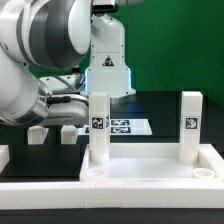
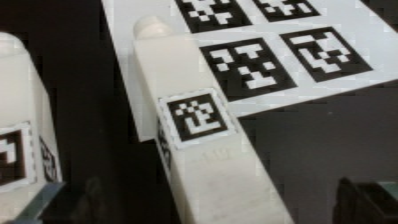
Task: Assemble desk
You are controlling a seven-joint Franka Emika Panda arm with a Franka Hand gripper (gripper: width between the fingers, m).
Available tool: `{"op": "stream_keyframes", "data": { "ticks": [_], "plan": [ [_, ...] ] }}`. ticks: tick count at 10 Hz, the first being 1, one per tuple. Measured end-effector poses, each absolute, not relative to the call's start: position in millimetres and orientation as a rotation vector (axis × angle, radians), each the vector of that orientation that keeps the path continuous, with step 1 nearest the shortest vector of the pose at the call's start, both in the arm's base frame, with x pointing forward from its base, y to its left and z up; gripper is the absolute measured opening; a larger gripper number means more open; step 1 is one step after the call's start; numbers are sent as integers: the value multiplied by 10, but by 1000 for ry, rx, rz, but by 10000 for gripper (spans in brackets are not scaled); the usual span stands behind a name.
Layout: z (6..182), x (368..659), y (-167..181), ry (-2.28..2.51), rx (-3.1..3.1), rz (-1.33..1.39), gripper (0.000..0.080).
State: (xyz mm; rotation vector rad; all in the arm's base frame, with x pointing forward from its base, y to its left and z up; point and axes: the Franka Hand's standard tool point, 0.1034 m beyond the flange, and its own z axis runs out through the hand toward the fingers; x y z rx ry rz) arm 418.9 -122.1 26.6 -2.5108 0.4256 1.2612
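I am looking through the wrist view at two loose legs. The middle leg [image 2: 199,140] is lying under the camera, tagged face up, with its narrow tip pointing toward the marker board [image 2: 267,50]. The second leg [image 2: 18,130] is lying just beside it, and a dark gap is showing between them. The claw [image 1: 58,108] is hanging above them, jaws wide apart and, as far as I can see, holding nothing. In the exterior view the desk top [image 1: 150,170] is sitting at the front of the surface [image 1: 160,105]. The near post [image 1: 98,122] and the far post [image 1: 190,122] are standing upright in its sockets.

I am judging these legs to be light, stiff, smooth plastic, likely to slip or twist if pinched off-centre. So I am planning to grip the middle leg across its flat sides at mid-length. The second leg is crowding one side, while the marker board side is offering more room. The standing posts are obstacles for any carry toward the desk top.
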Motion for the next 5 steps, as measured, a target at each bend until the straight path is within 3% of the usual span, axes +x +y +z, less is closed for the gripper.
{"op": "stream_keyframes", "data": {
  "ticks": [5],
  "plan": [
    [215,4169,-1216,428,-2516,1263,648]
  ]
}}
